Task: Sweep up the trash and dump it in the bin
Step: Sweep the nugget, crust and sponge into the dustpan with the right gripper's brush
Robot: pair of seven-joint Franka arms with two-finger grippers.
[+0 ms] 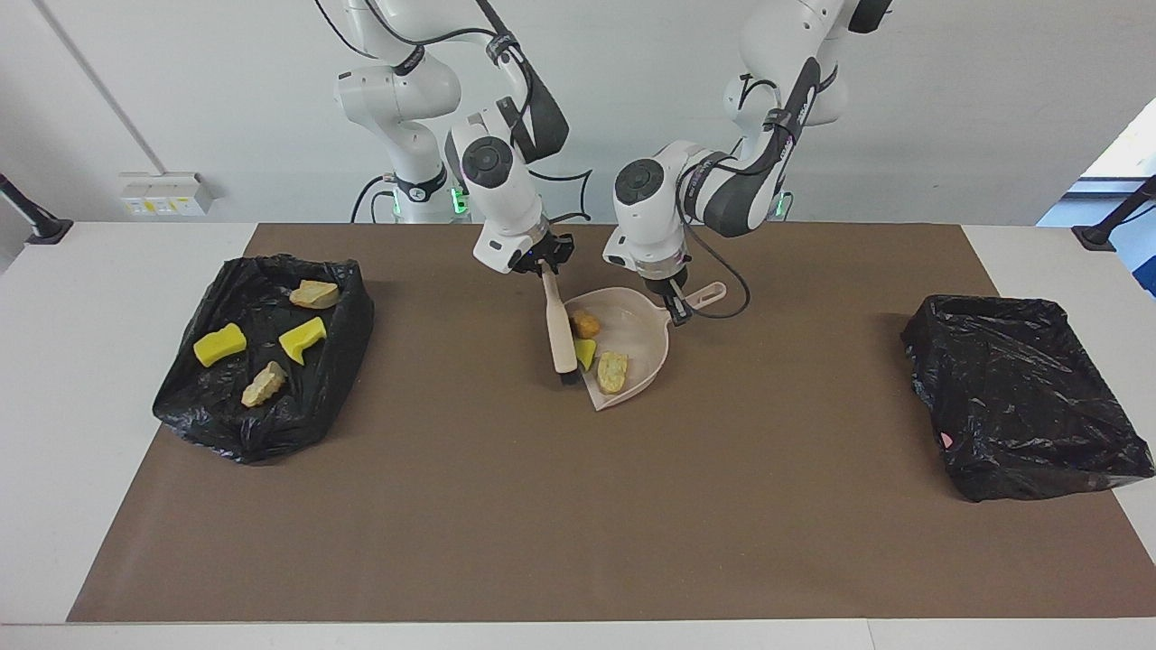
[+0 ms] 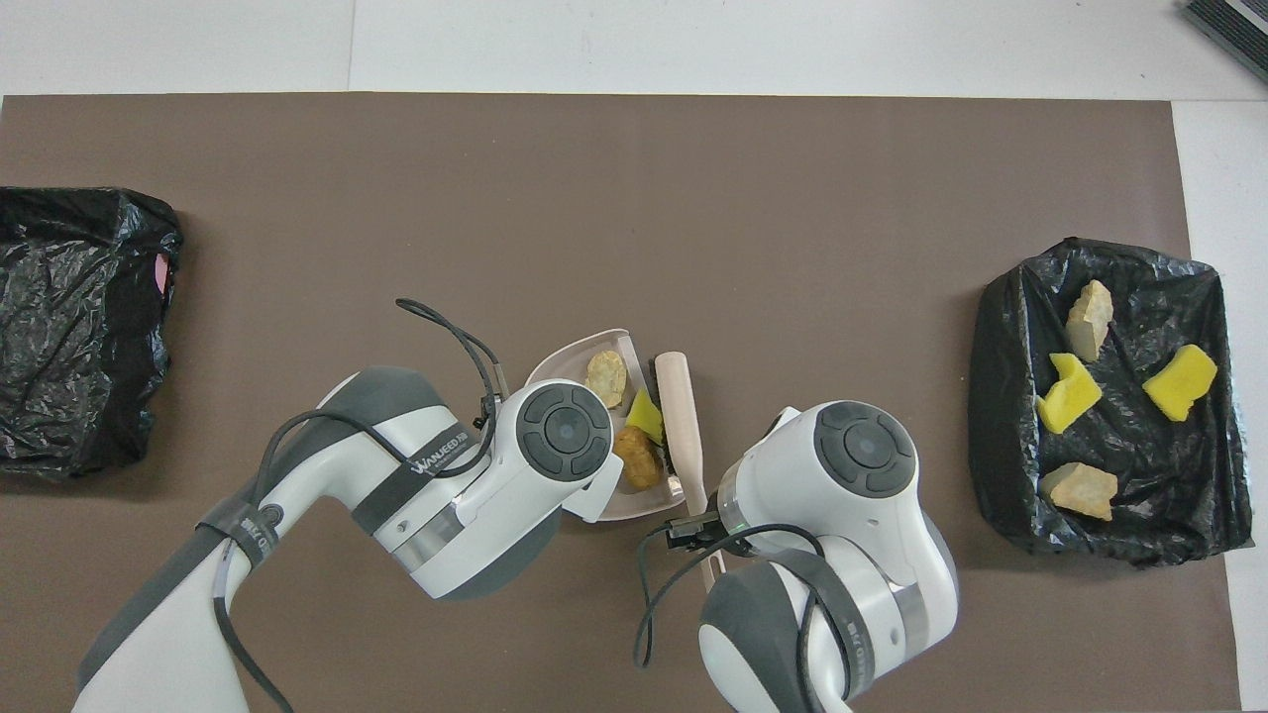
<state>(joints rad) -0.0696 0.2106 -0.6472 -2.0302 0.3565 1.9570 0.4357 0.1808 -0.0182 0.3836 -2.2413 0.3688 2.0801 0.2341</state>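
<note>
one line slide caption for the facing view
Right end effector sweeps brush against dustpan held by left end effector; three scraps inside.

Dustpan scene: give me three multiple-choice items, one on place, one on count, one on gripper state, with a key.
1. Where is the orange-brown lump?
A. in the dustpan
B. on the mat beside the brush
C. in a black bag

2. How many scraps lie on the bag at the right arm's end?
A. two
B. four
C. six

3. What does the right gripper hold?
A. nothing
B. the dustpan
C. the brush

Key: 1 A, the orange-brown lump lies in the dustpan with two other scraps. 2 B, four scraps sit on that bag. 3 C, the right gripper is shut on the brush; the left gripper holds the dustpan.
</note>
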